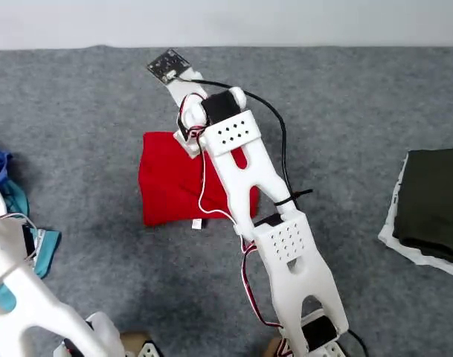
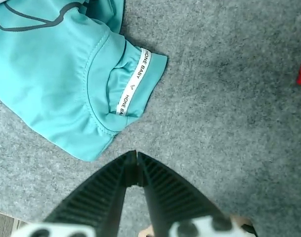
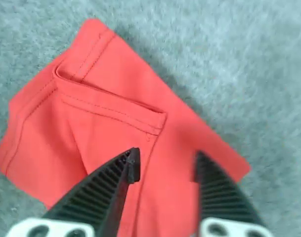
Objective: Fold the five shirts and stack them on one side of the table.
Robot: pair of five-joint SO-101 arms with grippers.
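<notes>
At the far left, on the grey, fuzzy felt table cover (image 1: 345,97), a crumpled turquoise shirt of smooth knit fabric (image 1: 47,249), with a gathered round collar and a white printed neck tape. Just beside that collar, the left gripper (image 2: 136,159), its black ribbed fingers pressed together, nothing between them, above bare felt. In the middle of the table, a red cotton shirt (image 1: 170,186), folded to a rough rectangle, with stitched hems and one folded edge on top. Directly over it, the right gripper (image 3: 164,165), its ribbed fingers spread apart, gripping nothing. At the right edge, a dark olive folded shirt (image 1: 434,201), flat and nearly square, resting on a white folded cloth (image 1: 393,227) sticking out beneath it.
</notes>
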